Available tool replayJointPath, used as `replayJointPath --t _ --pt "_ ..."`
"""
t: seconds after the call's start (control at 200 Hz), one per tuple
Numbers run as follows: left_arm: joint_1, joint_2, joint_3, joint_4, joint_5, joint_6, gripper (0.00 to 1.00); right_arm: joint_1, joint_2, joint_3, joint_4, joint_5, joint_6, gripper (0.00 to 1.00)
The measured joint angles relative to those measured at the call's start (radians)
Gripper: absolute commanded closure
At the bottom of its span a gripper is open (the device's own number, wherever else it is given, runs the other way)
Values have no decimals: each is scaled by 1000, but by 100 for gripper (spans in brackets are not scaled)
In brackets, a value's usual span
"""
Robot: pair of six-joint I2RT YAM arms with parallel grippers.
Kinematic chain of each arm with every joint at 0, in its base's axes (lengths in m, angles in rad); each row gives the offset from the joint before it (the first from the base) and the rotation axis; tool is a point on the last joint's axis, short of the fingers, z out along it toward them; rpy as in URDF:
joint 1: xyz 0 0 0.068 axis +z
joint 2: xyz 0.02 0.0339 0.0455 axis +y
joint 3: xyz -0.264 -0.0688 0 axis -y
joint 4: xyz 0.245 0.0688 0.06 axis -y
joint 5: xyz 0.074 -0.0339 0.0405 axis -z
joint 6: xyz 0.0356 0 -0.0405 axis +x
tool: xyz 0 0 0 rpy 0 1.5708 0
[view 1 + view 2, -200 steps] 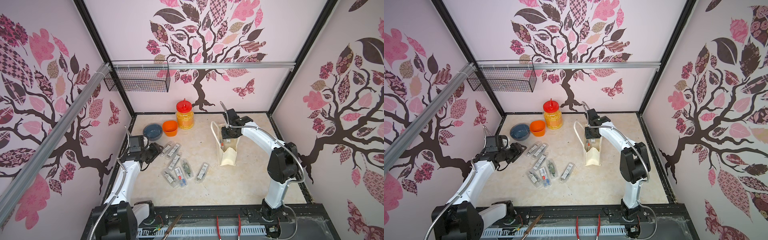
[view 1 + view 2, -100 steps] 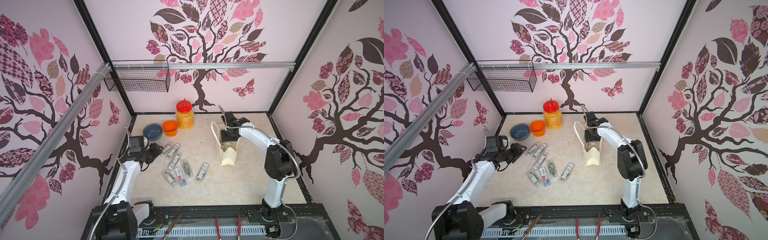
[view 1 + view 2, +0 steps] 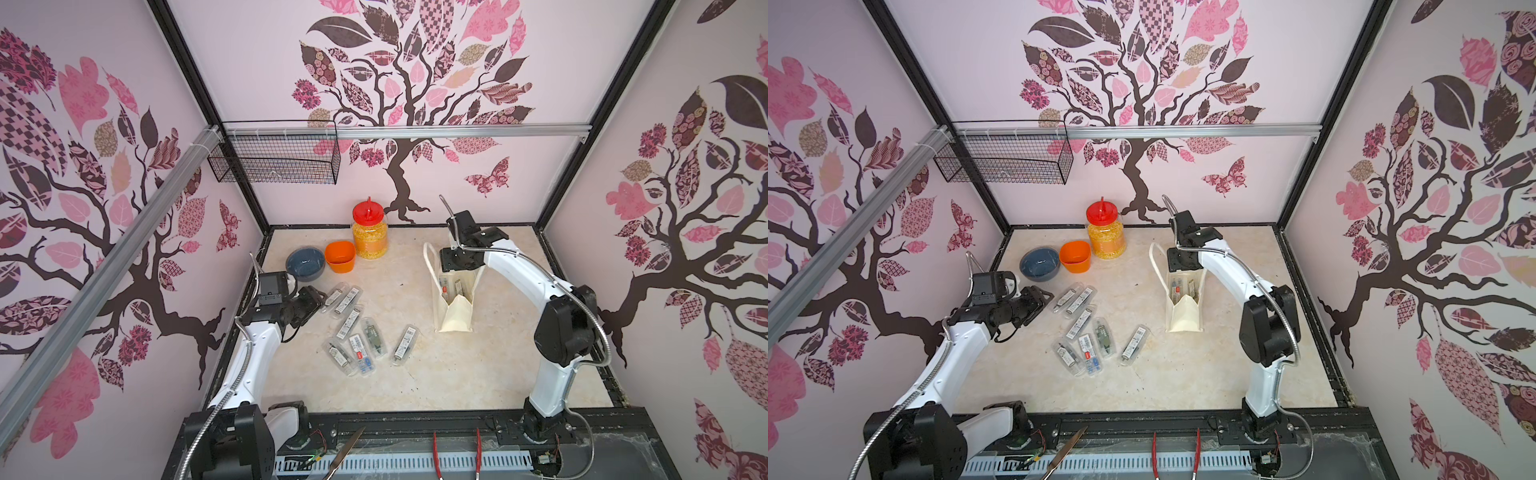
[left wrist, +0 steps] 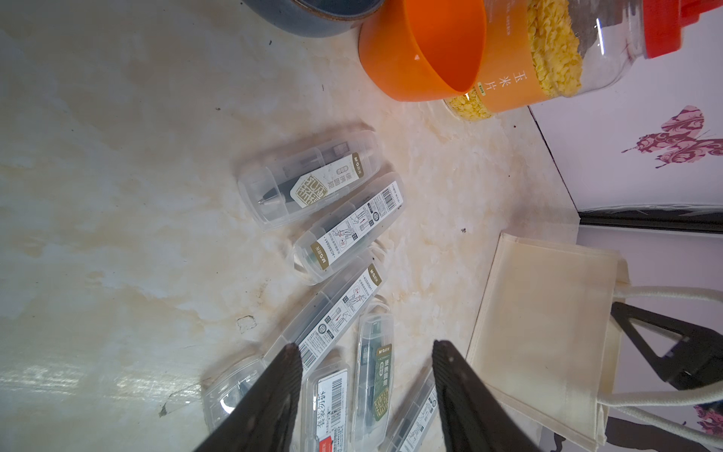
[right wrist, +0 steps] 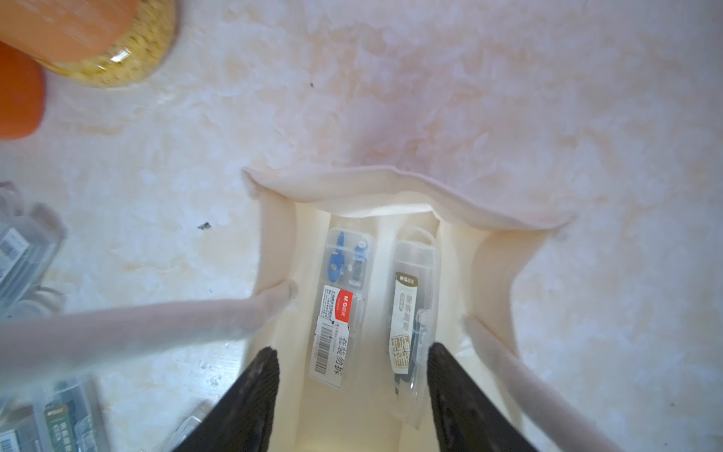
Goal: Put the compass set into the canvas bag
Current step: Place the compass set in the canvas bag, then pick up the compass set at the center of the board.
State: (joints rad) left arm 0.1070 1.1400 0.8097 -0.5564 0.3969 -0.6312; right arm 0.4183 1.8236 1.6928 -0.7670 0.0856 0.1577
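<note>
Your left gripper [image 4: 365, 344] is hanging half open, empty | compass set cases [image 3: 347, 300] are lying just right of it, long sides pointing far-right | your right gripper [image 5: 352, 352] is hovering part open, empty, over the canvas bag [image 3: 455, 318].

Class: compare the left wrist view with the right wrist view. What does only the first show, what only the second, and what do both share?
Only the left wrist view: the dark bowl, a butterfly decal, the open left claw, and the canvas bag from outside. Only the right wrist view: the bag's inside, holding a red-labelled case and a beige-labelled case, below the open right claw. Both: the bag, the orange cup, the jar of yellow flakes, loose clear cases and the marbled tabletop.
</note>
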Motion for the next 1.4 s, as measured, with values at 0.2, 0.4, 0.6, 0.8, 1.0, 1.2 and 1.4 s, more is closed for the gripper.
replayJointPath --t 0.2,0.4,0.6,0.8,1.0,1.2,1.4 --pt "0 2 0 -1 0 0 42 85 -248 -64 140 -112 -341 25" --pt "0 3 0 -3 0 2 42 225 -332 -84 192 -257 -627 27" --pt "0 3 0 -13 -3 3 42 330 -322 -166 142 -269 -928 24" --pt "0 3 0 -14 -3 3 42 399 -294 -304 94 -316 -1107 24" --pt "0 7 0 -14 -3 3 42 397 -252 -402 95 -327 -1209 24" --pt "0 17 0 -14 -3 3 42 397 -157 -497 137 -332 -1232 24" --pt "0 18 0 -14 -4 8 42 397 -81 -523 217 -348 -1230 21"
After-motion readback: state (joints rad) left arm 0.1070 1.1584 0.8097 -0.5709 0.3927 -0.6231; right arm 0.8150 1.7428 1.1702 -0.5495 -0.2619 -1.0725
